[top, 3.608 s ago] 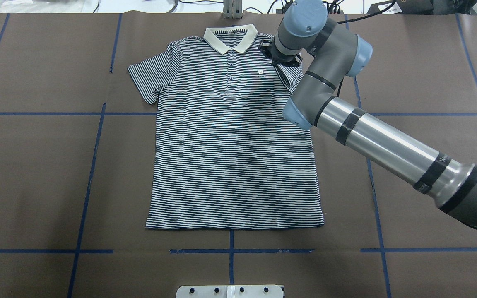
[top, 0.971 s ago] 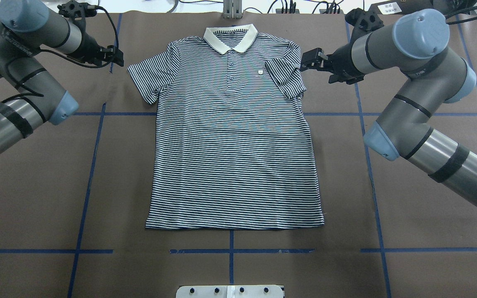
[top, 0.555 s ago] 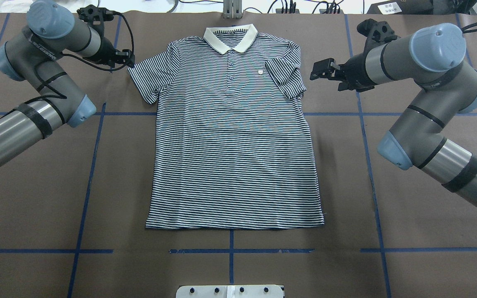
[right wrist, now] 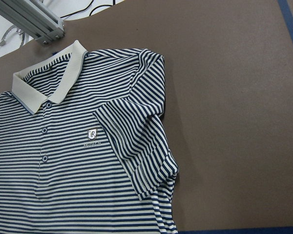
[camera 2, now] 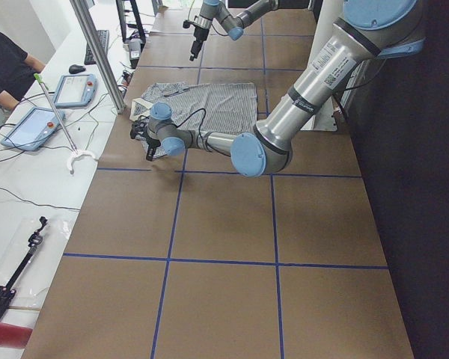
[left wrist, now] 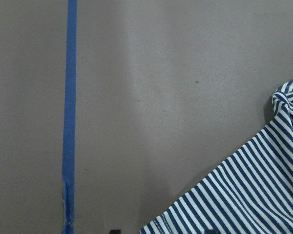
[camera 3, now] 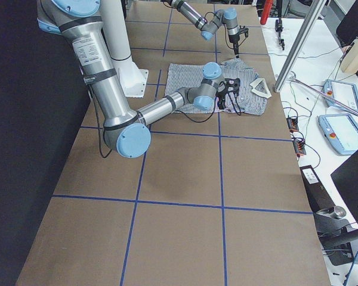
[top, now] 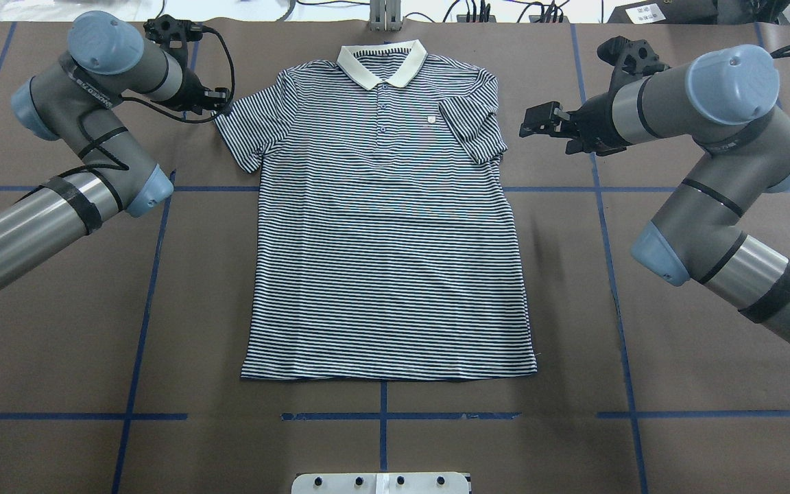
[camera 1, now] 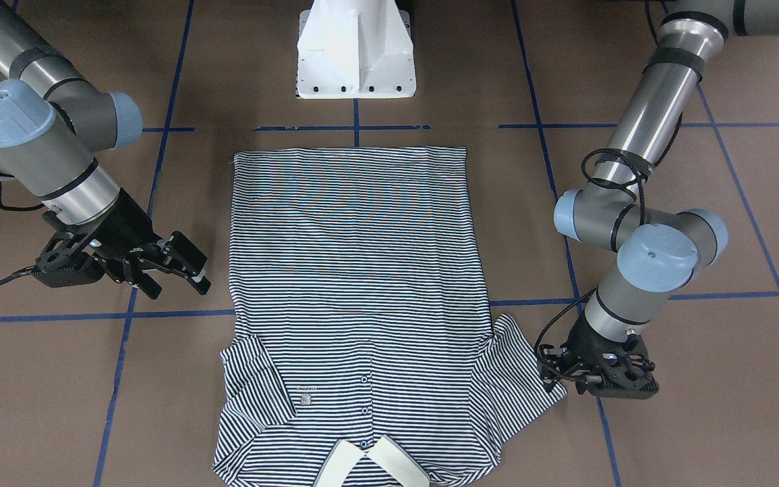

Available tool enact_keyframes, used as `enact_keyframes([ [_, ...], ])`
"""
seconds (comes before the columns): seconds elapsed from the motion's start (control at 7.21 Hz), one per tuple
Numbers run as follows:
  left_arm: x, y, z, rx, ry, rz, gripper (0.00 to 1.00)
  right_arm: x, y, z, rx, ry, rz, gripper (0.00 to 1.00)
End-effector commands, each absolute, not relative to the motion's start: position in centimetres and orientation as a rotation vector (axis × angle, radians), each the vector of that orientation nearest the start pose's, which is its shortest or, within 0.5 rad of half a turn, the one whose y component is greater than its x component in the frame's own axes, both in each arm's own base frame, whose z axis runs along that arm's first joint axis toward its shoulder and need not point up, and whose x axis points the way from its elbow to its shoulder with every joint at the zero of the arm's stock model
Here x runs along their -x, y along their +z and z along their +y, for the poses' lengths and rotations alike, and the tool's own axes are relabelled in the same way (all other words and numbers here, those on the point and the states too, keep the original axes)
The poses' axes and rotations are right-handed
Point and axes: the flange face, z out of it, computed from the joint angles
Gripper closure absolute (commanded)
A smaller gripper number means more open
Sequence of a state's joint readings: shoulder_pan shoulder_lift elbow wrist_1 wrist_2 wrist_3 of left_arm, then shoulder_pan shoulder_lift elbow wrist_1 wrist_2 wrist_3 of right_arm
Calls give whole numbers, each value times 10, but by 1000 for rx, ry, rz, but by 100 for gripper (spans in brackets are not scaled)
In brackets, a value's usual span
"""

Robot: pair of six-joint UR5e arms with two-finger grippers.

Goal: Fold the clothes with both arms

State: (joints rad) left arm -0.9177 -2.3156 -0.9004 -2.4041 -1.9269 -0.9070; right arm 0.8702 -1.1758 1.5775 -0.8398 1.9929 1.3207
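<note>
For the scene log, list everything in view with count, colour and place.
polo shirt: one, navy-and-white stripes, cream collar, flat mid-table, the sleeve on the robot's right folded in.
table: one, brown, blue tape grid.
pedestal: one, white, beyond the hem.
tablets: two, blue-grey, side bench.
person: one, black top, by the bench.
left arm, right arm: two, silver-grey.
left gripper: black, open, at the spread sleeve's edge.
right gripper: black, open, clear of the shirt.

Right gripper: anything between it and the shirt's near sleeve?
Nothing visible. Only bare brown table lies between the open right gripper and the folded-in sleeve of the polo shirt. The left gripper sits at the other sleeve.
</note>
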Motion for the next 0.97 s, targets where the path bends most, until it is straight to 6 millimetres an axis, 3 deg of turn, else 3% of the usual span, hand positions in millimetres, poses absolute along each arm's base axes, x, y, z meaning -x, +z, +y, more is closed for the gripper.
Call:
enact_keyframes([
  [0.0,-425,428,-711,-409,-70,868,43,343,360,-550,-270,301,-1154,0],
  [0.14,-429,427,-711,-421,-73,859,44,343,362,-550,-271,300,-1154,0],
  [0.28,-429,426,-712,-421,-73,859,80,343,362,-550,-271,300,-1154,0],
  [0.42,-430,424,-712,-423,-72,861,100,343,362,-550,-271,300,-1154,0],
  [0.56,-429,419,-713,-430,-72,869,100,342,362,-550,-272,300,-1156,0],
  [0.83,-425,357,-709,-484,-101,968,100,342,361,-549,-272,297,-1158,0],
])
